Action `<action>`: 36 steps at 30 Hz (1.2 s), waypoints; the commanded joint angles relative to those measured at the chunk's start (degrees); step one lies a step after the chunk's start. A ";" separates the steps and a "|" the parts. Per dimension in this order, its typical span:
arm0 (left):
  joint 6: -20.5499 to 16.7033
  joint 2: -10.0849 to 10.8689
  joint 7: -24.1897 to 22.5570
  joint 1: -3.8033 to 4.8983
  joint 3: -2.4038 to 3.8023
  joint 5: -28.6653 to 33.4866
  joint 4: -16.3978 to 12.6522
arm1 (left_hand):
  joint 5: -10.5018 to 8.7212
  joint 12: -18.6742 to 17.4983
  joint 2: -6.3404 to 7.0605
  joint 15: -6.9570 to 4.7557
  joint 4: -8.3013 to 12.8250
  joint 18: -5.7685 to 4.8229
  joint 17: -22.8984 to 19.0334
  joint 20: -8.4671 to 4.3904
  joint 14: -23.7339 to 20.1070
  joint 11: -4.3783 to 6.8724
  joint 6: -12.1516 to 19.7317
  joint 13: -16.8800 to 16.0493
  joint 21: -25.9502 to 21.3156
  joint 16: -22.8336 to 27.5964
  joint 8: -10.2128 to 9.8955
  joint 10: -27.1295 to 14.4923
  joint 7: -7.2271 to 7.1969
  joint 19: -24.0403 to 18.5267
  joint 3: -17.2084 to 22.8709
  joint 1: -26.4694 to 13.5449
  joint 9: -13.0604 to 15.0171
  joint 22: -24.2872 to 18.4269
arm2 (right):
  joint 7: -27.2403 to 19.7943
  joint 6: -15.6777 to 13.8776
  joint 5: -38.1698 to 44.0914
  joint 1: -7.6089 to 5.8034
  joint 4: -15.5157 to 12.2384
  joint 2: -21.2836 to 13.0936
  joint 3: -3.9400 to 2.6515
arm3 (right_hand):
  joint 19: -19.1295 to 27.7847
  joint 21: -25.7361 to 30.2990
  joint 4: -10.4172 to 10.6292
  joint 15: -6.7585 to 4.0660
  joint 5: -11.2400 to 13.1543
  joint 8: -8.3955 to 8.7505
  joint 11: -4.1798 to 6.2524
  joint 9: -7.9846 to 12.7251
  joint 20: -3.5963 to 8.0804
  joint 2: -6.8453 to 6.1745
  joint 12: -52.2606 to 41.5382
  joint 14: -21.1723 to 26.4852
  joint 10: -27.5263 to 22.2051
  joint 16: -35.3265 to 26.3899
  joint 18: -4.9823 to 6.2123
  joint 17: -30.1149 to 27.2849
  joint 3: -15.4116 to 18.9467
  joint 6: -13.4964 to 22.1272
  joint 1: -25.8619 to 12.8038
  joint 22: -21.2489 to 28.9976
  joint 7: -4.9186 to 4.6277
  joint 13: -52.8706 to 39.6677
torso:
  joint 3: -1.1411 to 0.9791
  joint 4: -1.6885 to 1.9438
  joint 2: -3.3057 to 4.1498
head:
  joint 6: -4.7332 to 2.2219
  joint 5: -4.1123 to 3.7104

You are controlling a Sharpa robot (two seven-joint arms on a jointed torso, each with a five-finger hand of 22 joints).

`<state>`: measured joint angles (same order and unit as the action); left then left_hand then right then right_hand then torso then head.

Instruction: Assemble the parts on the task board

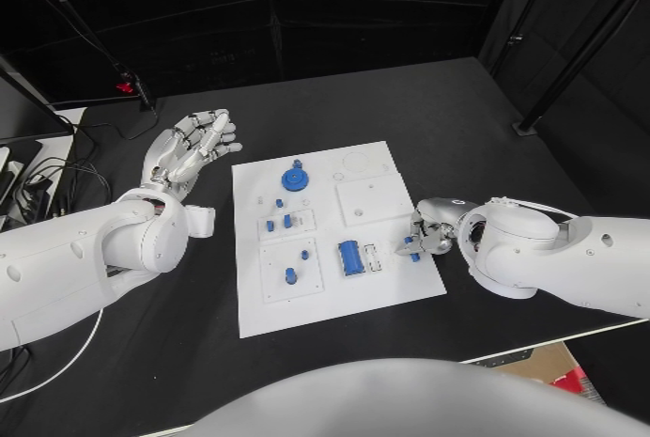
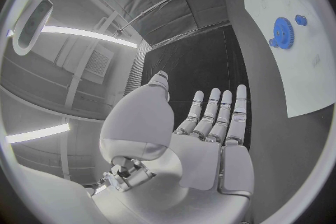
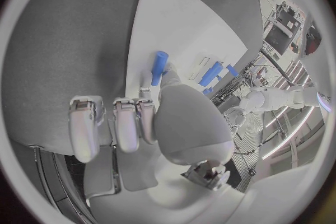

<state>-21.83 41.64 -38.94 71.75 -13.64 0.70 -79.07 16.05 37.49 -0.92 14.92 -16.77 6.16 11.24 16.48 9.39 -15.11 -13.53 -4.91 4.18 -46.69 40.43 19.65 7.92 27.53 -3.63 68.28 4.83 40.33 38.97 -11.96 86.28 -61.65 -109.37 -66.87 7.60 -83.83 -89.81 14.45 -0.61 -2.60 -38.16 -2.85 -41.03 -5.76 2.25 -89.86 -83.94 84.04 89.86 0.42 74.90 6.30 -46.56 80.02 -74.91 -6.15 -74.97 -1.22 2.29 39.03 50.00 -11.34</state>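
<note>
The white task board (image 1: pixel 330 238) lay mid-table on the black table (image 1: pixel 447 108), long side running away from the robot. On it, far end: a blue gear (image 1: pixel 296 179) w/ a small blue piece just beyond it; the gear (image 2: pixel 283 32) also showed at the rim of the left wrist view, on the board. Nearer in, several small blue pegs (image 1: pixel 279 215) stood in a plate on the board's left half, and two more blue bits (image 1: pixel 297 265) sat in the near-left plate. A blue rectangular block (image 1: pixel 351 257) sat in a frame approx mid-board, near end. The left hand (image 1: pixel 193 144) was off the board to its left, well apart from it, raised, palm flat, fingers (image 2: pixel 220 115) straight and slightly spread, holding nothing. The right hand (image 1: pixel 431 228) was at the board's right edge, fingers curled down, w/ a small blue peg (image 1: pixel 410 241) at the fingertips. In the right wrist view that blue peg (image 3: pixel 159 67) stuck out beyond the thumb tip, over the board (image 3: pixel 189 17); it looked pinched, other fingers (image 3: pixel 126 123) folded alongside. Whether the peg touched the board, can't tell.
</note>
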 commanded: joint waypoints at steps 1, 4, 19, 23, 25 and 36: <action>0.54 0.03 -3.59 0.07 0.05 -0.02 -0.07 | 0.38 0.24 -0.53 0.08 0.03 -1.05 -0.05 0.07 -0.37 0.12 0.47 0.05 0.10 -0.29 0.35 -0.41 9.13 0.01 -0.24 -0.24 -0.09 -0.09 | 1.10 2.88 -0.75 0.62 0.22 0.19 0.57 | -6.17 -0.19 -1.07 -0.21 -0.25 0.82 0.53 23.67 0.21 0.81 -0.14 -6.06 5.96 0.14 -0.42 15.10 -1.80 0.36 3.21 -15.09 0.20 -15.03 | 0.03 -0.04 -0.01 | 0.00 -0.11; 0.54 0.04 -3.58 0.07 0.05 -0.02 -0.08 | 0.38 0.24 -0.53 0.08 0.03 -1.05 -0.05 0.07 -0.37 0.12 0.47 0.05 0.10 -0.29 0.35 -0.41 9.13 0.01 -0.24 -0.24 -0.09 -0.09 | 0.24 1.73 -2.21 0.65 0.07 0.13 0.57 | -6.17 -0.19 -2.27 -0.24 -0.26 1.83 0.66 24.34 0.27 1.49 -0.14 -6.06 5.96 0.14 -0.42 15.10 -3.85 0.52 5.94 -15.09 0.26 -15.03 | 0.00 0.00 -0.02 | 0.00 -0.08; 0.49 0.20 -3.52 0.07 0.05 -0.02 -0.14 | 0.44 0.31 -0.66 0.08 0.02 -1.06 -0.13 0.07 -0.37 0.13 0.48 0.09 0.11 -0.37 0.40 -0.42 9.13 0.00 -0.27 -0.21 -0.12 -0.11 | -7.75 -12.27 -14.91 0.70 -1.66 -0.97 0.57 | -6.17 -0.19 -4.77 0.75 -0.41 8.21 -0.79 29.02 -0.35 1.98 -0.14 -6.06 5.96 0.14 -0.42 15.10 -13.12 -0.05 9.81 -15.09 -1.35 -15.03 | 0.01 -0.03 -0.02 | 0.00 0.24; 0.51 0.20 -3.51 0.07 0.05 -0.02 -0.12 | 0.44 0.31 -0.66 0.08 0.02 -1.06 -0.13 0.07 -0.37 0.13 0.48 0.09 0.11 -0.37 0.40 -0.42 9.13 0.00 -0.27 -0.21 -0.12 -0.11 | -10.99 -16.12 -20.79 0.70 -2.32 -1.57 0.57 | -6.17 -0.19 -5.35 0.97 -0.85 9.11 -0.98 29.84 -0.63 1.64 -0.14 -6.06 5.96 0.14 -0.42 15.10 -15.37 -1.66 9.50 -15.09 -1.67 -15.03 | 0.03 -0.03 -0.02 | 0.00 0.19; 0.52 0.17 -3.50 0.07 0.05 -0.02 -0.09 | 0.44 0.31 -0.66 0.08 0.02 -1.06 -0.13 0.07 -0.37 0.13 0.48 0.09 0.11 -0.37 0.40 -0.42 9.13 0.00 -0.27 -0.21 -0.12 -0.11 | -12.30 -17.58 -23.16 0.70 -2.55 -1.80 0.57 | -6.17 -0.19 -5.56 1.05 -1.08 9.89 -1.01 30.37 -0.74 1.31 -0.14 -6.06 5.96 0.14 -0.42 15.10 -16.59 -2.89 9.07 -15.09 -1.61 -15.03 | 0.05 -0.02 -0.01 | 0.00 0.11; 0.55 0.15 -3.46 0.07 0.05 -0.02 -0.04 | 0.44 0.31 -0.66 0.08 0.02 -1.06 -0.13 0.07 -0.37 0.13 0.48 0.09 0.11 -0.37 0.40 -0.42 9.13 0.00 -0.27 -0.21 -0.12 -0.11 | -17.73 -21.29 -28.26 0.67 -3.59 -2.68 0.55 | -6.17 -0.19 -5.57 0.94 -3.10 12.74 -1.00 32.02 -0.85 -0.39 -0.14 -6.06 5.96 0.14 -0.42 15.10 -20.32 -5.25 5.74 -15.09 -1.47 -15.03 | -0.01 -0.02 -0.02 | 0.00 0.29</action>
<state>-21.81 41.78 -38.94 71.75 -13.64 0.70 -79.07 16.27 37.49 -1.16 14.92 -16.77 6.16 11.17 16.48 9.39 -15.11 -13.53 -4.87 4.18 -46.69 40.63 19.65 7.92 27.53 -3.63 68.04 4.77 40.28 25.25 -30.21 61.67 -60.92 -112.61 -69.49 8.16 -84.03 -89.81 8.61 0.02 -5.48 -25.60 -3.40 -9.16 -6.37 1.91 -89.57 -84.14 83.93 89.86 0.41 74.94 -14.15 -49.56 86.97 -74.91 -9.48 -74.46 -1.20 2.27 39.02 50.00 -11.09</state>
